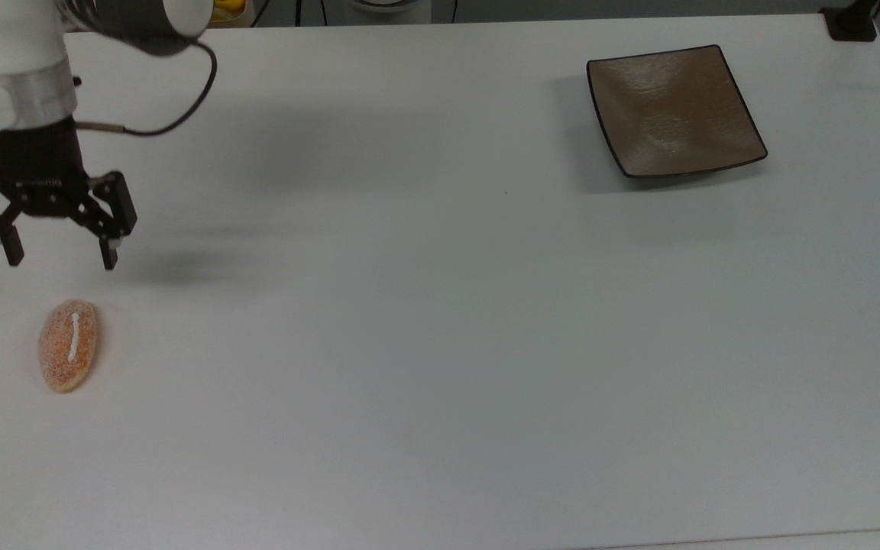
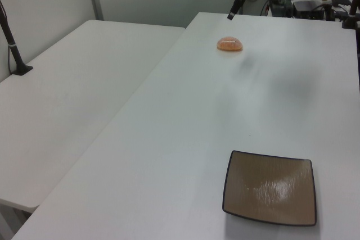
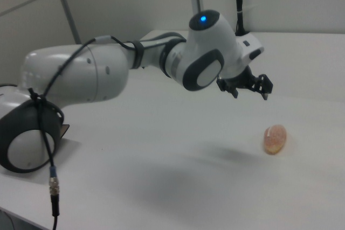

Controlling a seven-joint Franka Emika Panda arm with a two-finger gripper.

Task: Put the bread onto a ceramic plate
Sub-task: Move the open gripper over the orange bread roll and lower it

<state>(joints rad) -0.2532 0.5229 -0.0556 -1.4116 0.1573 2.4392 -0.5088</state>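
Hovering over the white table right now, with the ceramic plate sitting empty way off at the top view's right. I'm stretching my arm out long, wrist angled down. My gripper is hanging with fingers spread apart, near the bread but not over it yet. That sugary bun is lying at the top view's left; coming down off-center could nudge it sideways.
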